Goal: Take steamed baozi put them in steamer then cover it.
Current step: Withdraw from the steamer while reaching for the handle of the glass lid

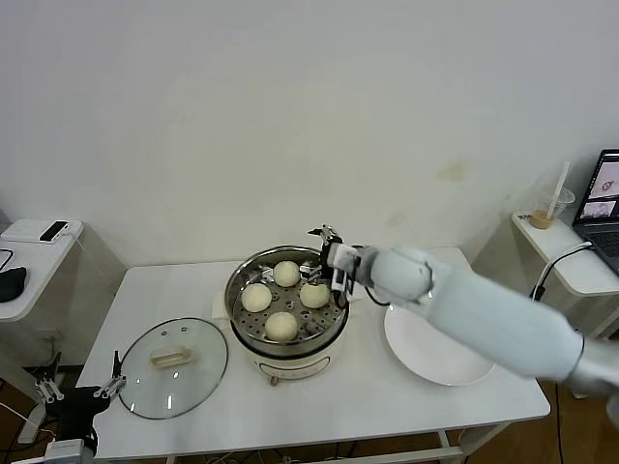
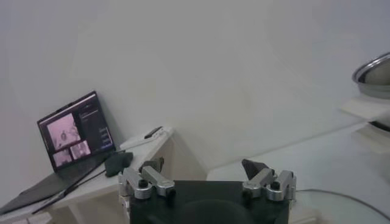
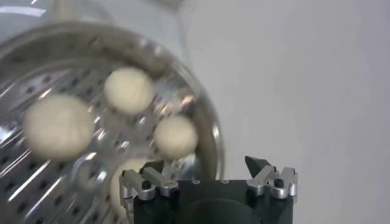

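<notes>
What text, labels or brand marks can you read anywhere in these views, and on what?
None can be read.
Open black laptop: screen shows pictures and text lines, too small to read.
Round shiny stainless-steel steamer on its cream-white base: no visible label.
Round transparent glass cover: no marking visible.

The steamer [image 1: 287,302] at frame centre stands uncovered, so its mouth is open from above, and four steamed baozi [image 1: 281,326] fill only part of the tray. The right gripper [image 1: 336,263], jaws spread, and its arm block the pot's right rim and cross the plate [image 1: 426,353] at lower right. The cover [image 1: 174,366] takes up the table's [image 1: 174,290] lower left. Bare tabletop lies behind the cover at left and along the front edge.
</notes>
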Robot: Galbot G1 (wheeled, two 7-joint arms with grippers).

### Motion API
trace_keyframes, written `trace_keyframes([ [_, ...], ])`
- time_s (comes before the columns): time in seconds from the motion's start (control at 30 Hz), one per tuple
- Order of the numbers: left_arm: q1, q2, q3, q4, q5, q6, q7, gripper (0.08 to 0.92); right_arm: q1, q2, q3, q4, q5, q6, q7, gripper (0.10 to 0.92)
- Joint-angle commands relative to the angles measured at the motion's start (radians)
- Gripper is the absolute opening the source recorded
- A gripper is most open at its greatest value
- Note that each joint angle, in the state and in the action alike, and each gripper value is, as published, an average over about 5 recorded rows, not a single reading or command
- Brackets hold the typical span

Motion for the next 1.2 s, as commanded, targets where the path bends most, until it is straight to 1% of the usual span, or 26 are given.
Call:
trace_keyframes([
  [0.03,0.000,-0.018,0.027,0.015,0.027,-0.017,-0.001,0.823,-0.786,0.071,0.757,0.069,-0.311,0.496,0.182,0.823],
  [0.13,-0.007,-0.019,0.037,0.048,0.081,-0.044,-0.001,0.823,-0.950,0.177,0.973,0.107,-0.313,0.569,0.123,0.823],
  [0.33,-0.045,0.013,0.024,0.171,0.395,-0.117,-0.013,0.823,-1.190,0.323,1.237,0.186,-0.183,0.618,0.035,0.823],
  [0.47,-0.054,0.045,0.016,0.247,0.708,-0.145,-0.025,0.823,-1.287,0.376,1.319,0.200,-0.125,0.600,0.013,0.823],
  [0.57,-0.051,0.066,0.009,0.280,0.918,-0.161,-0.026,0.823,-1.326,0.399,1.358,0.203,-0.104,0.582,0.007,0.823],
  [0.73,-0.032,0.099,0.020,0.316,1.144,-0.165,-0.028,0.823,-1.358,0.422,1.396,0.195,-0.106,0.568,0.007,0.823],
  [0.9,-0.055,0.134,0.068,0.352,1.231,-0.164,-0.023,0.823,-1.374,0.448,1.415,0.190,-0.134,0.567,0.010,0.823],
  [1.03,-0.102,0.162,0.123,0.374,1.240,-0.158,-0.006,0.823,-1.394,0.472,1.427,0.205,-0.153,0.570,0.010,0.823],
  [1.2,-0.136,0.178,0.187,0.397,1.230,-0.152,0.007,0.823,-1.429,0.499,1.446,0.226,-0.170,0.576,0.010,0.823],
])
